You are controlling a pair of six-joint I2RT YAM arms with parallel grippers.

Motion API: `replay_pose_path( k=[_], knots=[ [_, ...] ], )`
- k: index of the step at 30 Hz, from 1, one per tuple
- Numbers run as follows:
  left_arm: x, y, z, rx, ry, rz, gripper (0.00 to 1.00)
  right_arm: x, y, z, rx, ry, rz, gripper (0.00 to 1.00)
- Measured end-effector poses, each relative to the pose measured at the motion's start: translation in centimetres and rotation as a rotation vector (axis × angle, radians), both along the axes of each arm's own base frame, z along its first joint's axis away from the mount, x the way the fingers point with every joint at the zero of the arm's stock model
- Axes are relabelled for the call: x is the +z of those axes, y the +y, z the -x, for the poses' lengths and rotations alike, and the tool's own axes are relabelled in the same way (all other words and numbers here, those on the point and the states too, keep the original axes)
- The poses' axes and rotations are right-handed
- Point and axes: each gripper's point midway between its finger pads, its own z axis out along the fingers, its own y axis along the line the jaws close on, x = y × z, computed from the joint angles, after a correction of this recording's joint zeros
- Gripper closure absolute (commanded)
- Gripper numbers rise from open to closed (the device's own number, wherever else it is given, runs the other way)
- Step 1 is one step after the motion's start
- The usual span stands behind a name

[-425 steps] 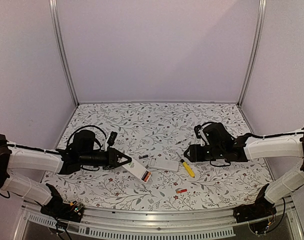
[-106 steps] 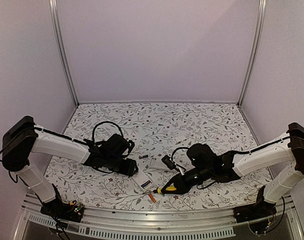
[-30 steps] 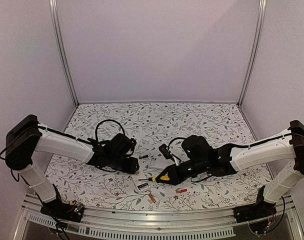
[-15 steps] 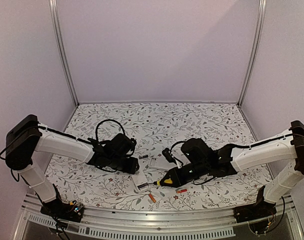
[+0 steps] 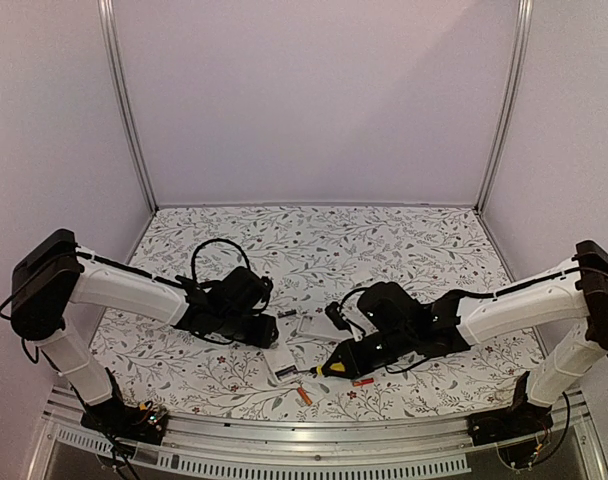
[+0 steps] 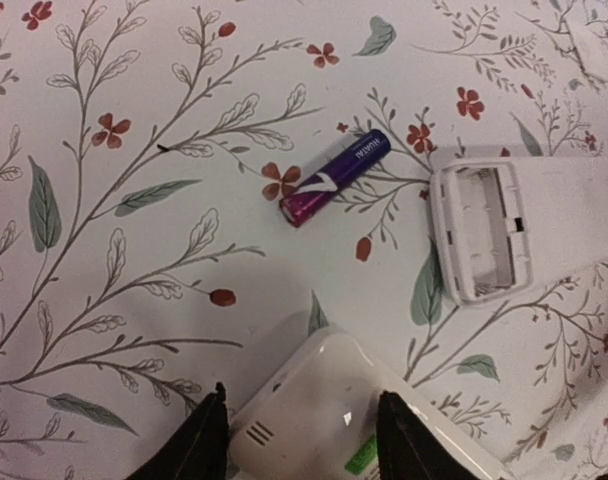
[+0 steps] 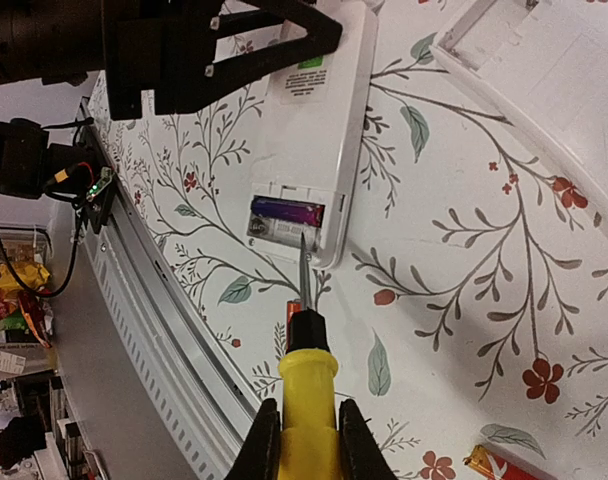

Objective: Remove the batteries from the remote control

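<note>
- You are on the last battery. One dark battery [image 7: 284, 212] sits in the open bay at the near end of the remote [image 7: 319, 130]. The other three lie out on the table [image 6: 134, 100].
- Of those three, a dark battery [image 6: 334, 178] lies just beside the second remote [image 6: 569, 215], whose bay shows empty. Two red-orange batteries [image 5: 304, 396] [image 5: 362, 381] lie near the front edge of the table.
- Your left gripper [image 6: 304, 435] pins the far end of the remote. Its fingers [image 6: 209, 430] stand about half apart, one on each side of the white case, and press it flat on the table.
- Your right gripper [image 7: 306, 440] is clamped nearly closed on the yellow handle of the screwdriver [image 7: 306, 380]. The blade points along the remote into the bay.
- The blade tip sits at the bay's open edge, right by the battery's side. You cannot tell from these views whether it touches the battery.
- My reading of the next move: slip the tip under one end of the battery and lever it up and out toward the table's front edge.
- Keep the left grip firm, since the prying force will want to slide or tip the remote.
- Go gently. A freed battery is likely to roll, and the table's front edge is near.
</note>
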Motion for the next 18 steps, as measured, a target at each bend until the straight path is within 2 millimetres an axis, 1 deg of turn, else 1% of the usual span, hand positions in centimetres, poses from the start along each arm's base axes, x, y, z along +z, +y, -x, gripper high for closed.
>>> replay_pose_path(
  k=[4,14,18],
  knots=[
    [0.0,0.1,0.0,0.001,0.001,-0.005,0.5,-0.7,-0.1,-0.7,-0.032,-0.017,0.027,1.0],
    [0.0,0.1,0.0,0.004,0.001,-0.006,0.5,-0.9,0.3,-1.8,-0.071,-0.08,0.021,1.0],
    [0.0,0.1,0.1,0.004,0.001,-0.006,0.51,-1.0,0.5,-1.8,-0.058,-0.104,0.012,1.0]
  ],
)
